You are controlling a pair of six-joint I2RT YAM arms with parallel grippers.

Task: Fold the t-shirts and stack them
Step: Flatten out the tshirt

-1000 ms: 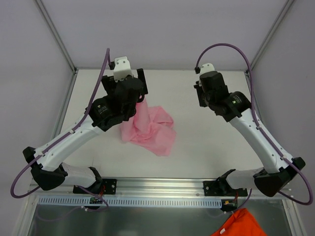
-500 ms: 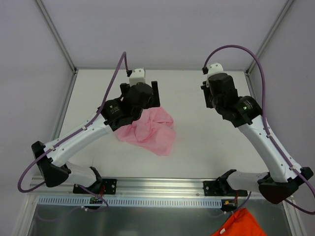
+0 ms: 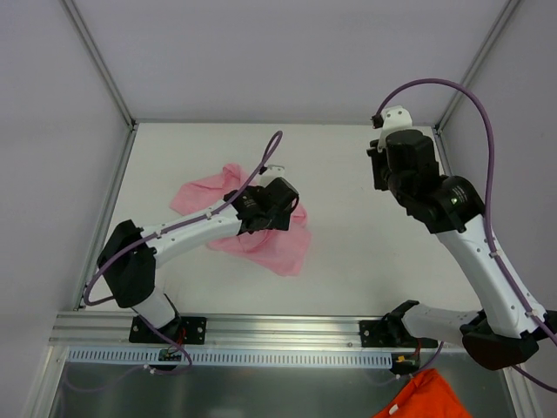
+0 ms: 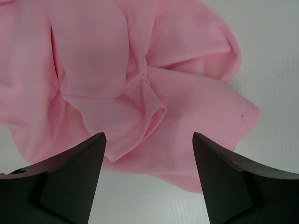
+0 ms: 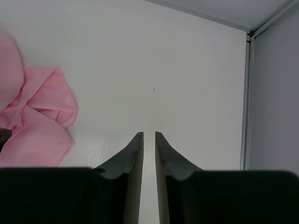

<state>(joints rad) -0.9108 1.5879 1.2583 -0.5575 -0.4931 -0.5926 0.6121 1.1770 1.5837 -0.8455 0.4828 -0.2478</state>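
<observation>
Now, left arm (image 3: 191, 231) stretches over the t-shirt (image 4: 187, 107), jaws spread; right jaws nearly together.

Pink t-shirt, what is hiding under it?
The white table shows all around the pink t-shirt, so the shirt lies on that. Whether anything else sits beneath its crumpled folds cannot be seen, because the fabric covers it.

White table (image 3: 365, 252), top view, fills mid frame w/ walls at back & sides. Directly on it: 1 pink t-shirt (image 3: 283, 248), crumpled, not folded, spread from upper left twd centre, bunched folds at centre.
</observation>
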